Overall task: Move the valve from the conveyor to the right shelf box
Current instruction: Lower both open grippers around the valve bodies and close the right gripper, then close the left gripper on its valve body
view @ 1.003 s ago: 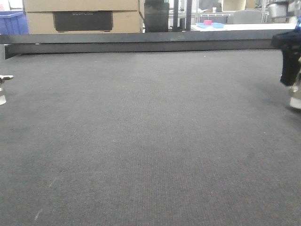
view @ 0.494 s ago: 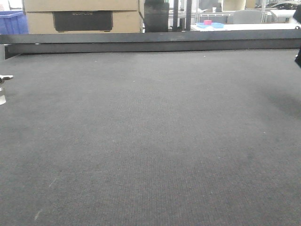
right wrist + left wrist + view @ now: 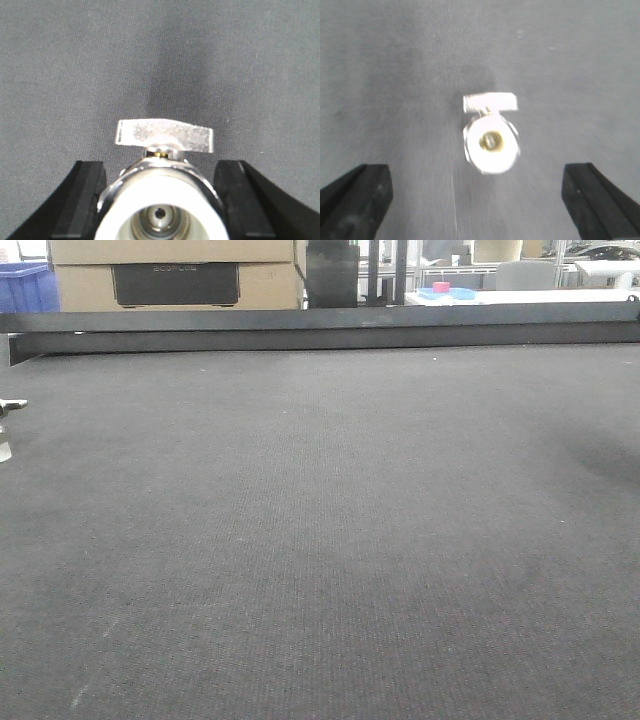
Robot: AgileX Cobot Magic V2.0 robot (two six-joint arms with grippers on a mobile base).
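One grey conveyor [image 3: 320, 540], black rail [image 3: 320, 335], cardboard box [image 3: 175, 275]

Dark grey woven conveyor [image 3: 320, 540], wide and flat
A long black metal rail [image 3: 320, 335] edges its far side; one small silvery valve [image 3: 490, 137] with a flat handle lies directly on the belt's fine weave.
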